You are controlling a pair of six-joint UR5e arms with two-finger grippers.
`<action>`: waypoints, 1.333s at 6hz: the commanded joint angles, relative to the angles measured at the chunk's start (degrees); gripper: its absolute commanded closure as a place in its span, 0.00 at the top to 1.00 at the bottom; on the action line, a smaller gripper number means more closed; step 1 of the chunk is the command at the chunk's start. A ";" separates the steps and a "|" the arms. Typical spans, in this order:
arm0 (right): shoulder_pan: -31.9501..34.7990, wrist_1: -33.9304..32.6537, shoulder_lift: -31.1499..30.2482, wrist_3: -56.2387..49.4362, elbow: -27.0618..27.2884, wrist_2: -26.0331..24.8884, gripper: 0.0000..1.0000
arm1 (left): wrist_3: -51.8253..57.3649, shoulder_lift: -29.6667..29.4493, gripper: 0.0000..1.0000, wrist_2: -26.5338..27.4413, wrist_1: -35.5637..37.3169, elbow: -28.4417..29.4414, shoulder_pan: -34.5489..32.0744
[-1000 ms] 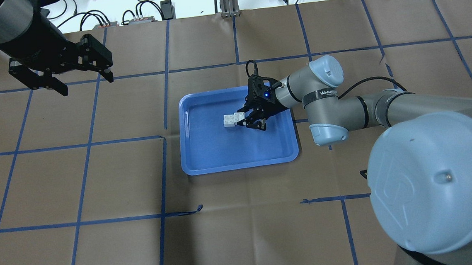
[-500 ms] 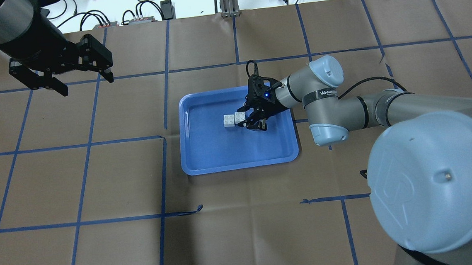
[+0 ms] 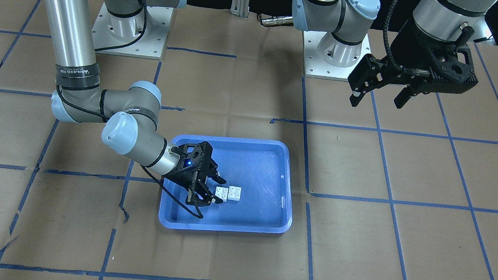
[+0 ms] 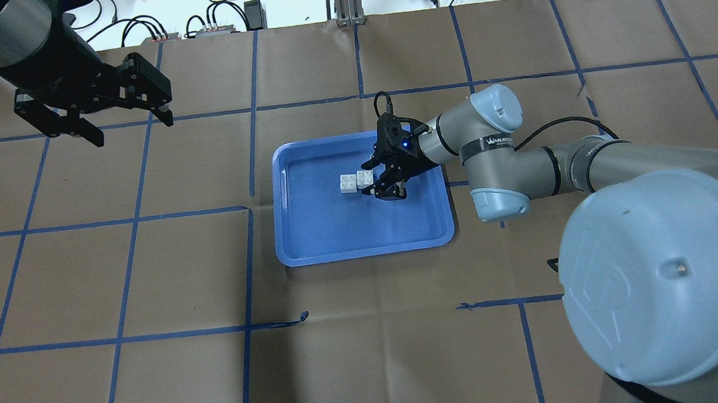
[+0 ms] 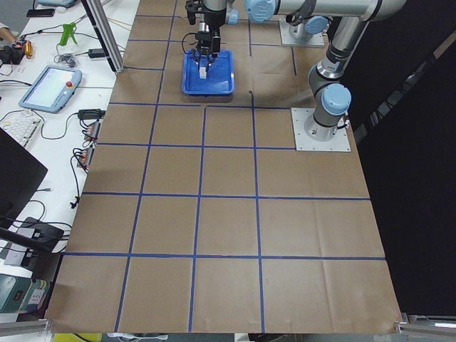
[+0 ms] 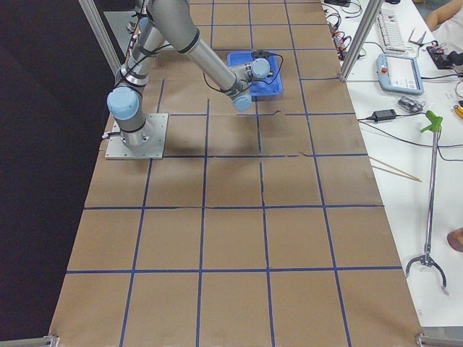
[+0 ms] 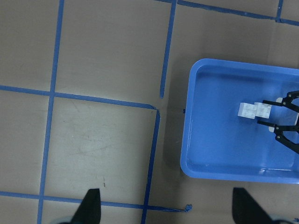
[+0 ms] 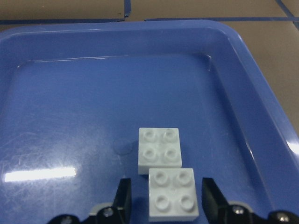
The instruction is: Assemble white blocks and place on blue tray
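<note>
The two white blocks (image 8: 160, 150) (image 8: 172, 193) lie studs up on the floor of the blue tray (image 4: 298, 231), touching side by side and offset. They also show in the overhead view (image 4: 356, 180) and the front view (image 3: 228, 193). My right gripper (image 4: 368, 178) (image 3: 214, 188) (image 8: 167, 201) is low in the tray and open. Its fingers (image 8: 122, 198) straddle the nearer block with a gap on each side. My left gripper (image 4: 132, 125) (image 3: 376, 101) (image 7: 168, 210) is open and empty, high above the table, far from the tray.
Brown paper with blue tape lines (image 4: 132, 217) covers the table. Cables and power bricks (image 4: 214, 22) lie beyond the far edge. The arm bases (image 3: 337, 53) stand at the robot's side. The right arm's elbow (image 4: 495, 154) hangs just beside the tray's right rim.
The right gripper's fingers have spread slightly off the nearer white block. The blocks and the left arm have not moved.
</note>
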 commanded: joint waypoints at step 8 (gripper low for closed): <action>-0.82 35.44 -18.63 22.31 -10.93 -25.03 1.00 | 0.00 0.15 0.99 0.00 0.00 -0.55 -0.09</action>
